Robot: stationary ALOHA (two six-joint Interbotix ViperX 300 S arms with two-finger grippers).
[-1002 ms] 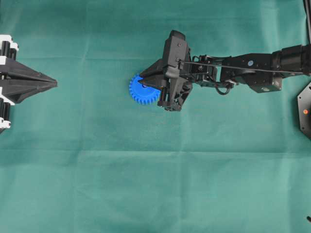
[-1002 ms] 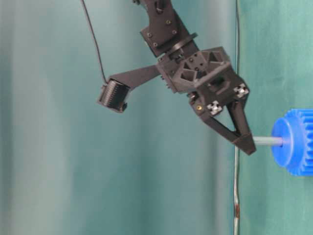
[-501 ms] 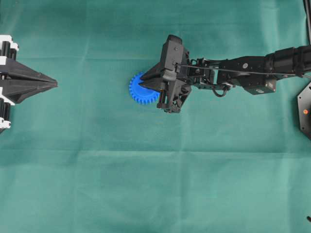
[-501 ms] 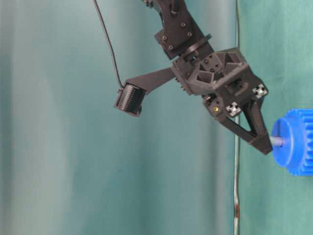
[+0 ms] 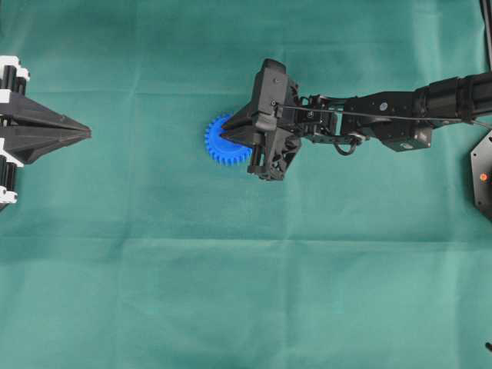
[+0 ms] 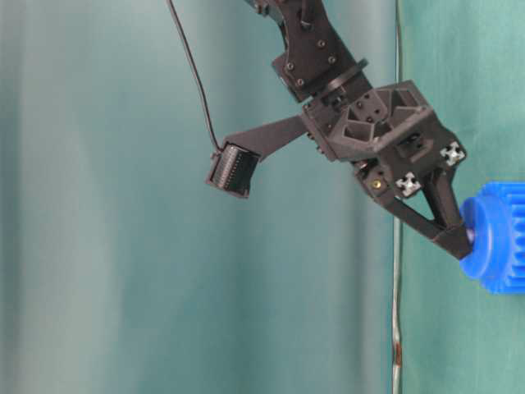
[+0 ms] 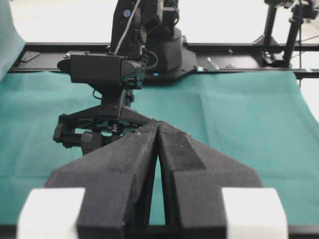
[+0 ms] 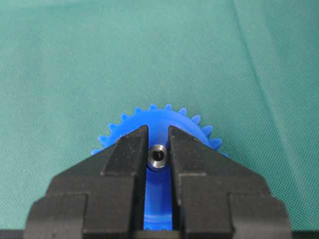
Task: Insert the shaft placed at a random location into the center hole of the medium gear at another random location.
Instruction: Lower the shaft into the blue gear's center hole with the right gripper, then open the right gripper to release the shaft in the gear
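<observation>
The shaft (image 8: 158, 155) is clamped between the fingertips of the right gripper (image 8: 158, 149), its end seen over the middle of the gear (image 8: 164, 119). In the table-level view only a sliver of shaft (image 6: 469, 235) is seen between fingertips and the gear's hub (image 6: 484, 238). The gear (image 5: 223, 142) lies flat on the green cloth (image 5: 231, 292), half covered from above by the right gripper (image 5: 227, 136), whose arm is stretched in from the right. The left gripper (image 7: 157, 130) is held closed on nothing, well apart at the left edge.
</observation>
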